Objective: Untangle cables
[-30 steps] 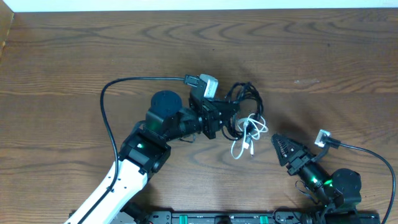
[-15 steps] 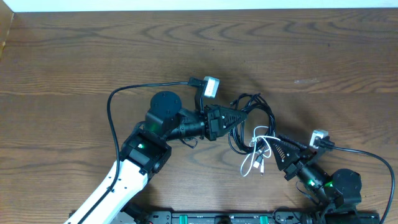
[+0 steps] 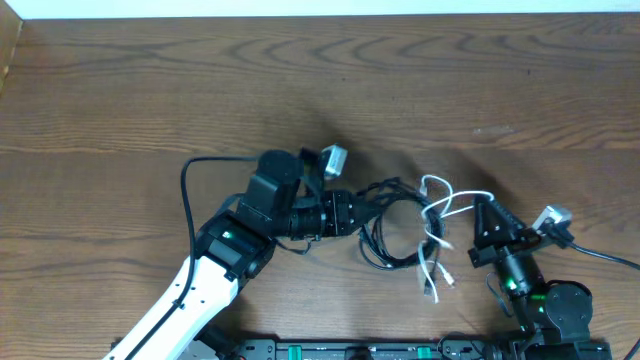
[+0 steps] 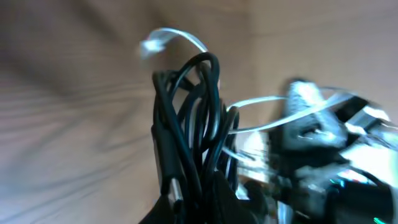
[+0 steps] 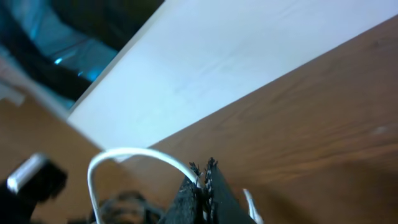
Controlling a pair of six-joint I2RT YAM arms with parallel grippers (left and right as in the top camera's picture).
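While the left claw point(image 3: 360, 208) clamps the black cables point(image 4: 165, 143) and the right claw point(image 3: 480, 208) pinches the white cable point(image 5: 134, 150) — above the middle of the tabletop — the opposed grips seem meant to part them.

— Black cables point(image 3: 375, 240)?
— Thin and glossy, bunched into several overlapping loops near the middle of the wooden table point(image 3: 120, 100). Drawn narrow at the left end, fanning wider to the right.
— And the white cable point(image 3: 437, 240)?
— Thinner still, tangled into the right side of those black loops. Arched in two small bows at the far side, then trailing toward the near edge, small plug ends hanging slightly apart.
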